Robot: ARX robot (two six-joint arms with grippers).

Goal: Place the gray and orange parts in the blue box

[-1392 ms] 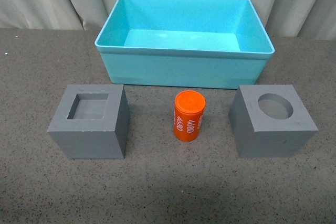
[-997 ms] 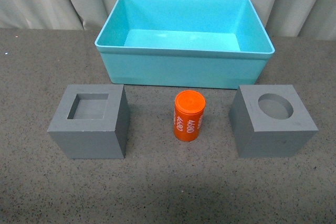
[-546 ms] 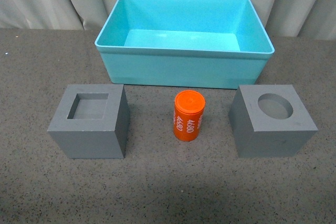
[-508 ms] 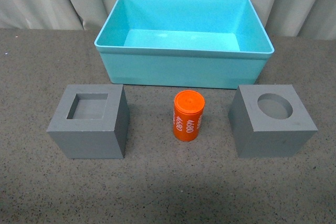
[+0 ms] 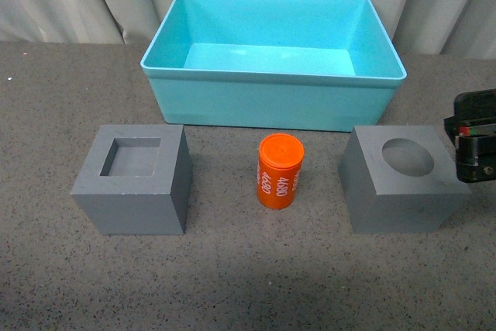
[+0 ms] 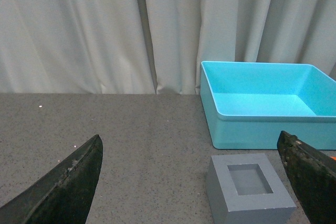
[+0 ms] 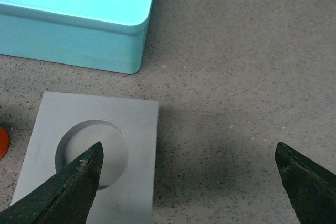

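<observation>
While all three parts sit on the speckled gray table (image 5: 232, 284), the blue box (image 5: 271, 106) stands at far centre, in front of a pale curtain (image 6: 105, 24). Near row, left to right: gray cube with square recess (image 5: 132, 180), orange cylinder (image 5: 279, 172) upright with white numerals on its side, gray cube with round recess (image 5: 403, 180). All three are apart from each other and none touches the box. Right gripper (image 7: 189, 187): claw spread wide, holding nothing, over the table just right of the round-recess cube, with one finger above that cube's top. Right arm (image 5: 474, 145) shows black at the right edge of the front view. Left gripper (image 6: 186, 187): claw wide too, holding nothing, with the square-recess cube and the box ahead of it.
</observation>
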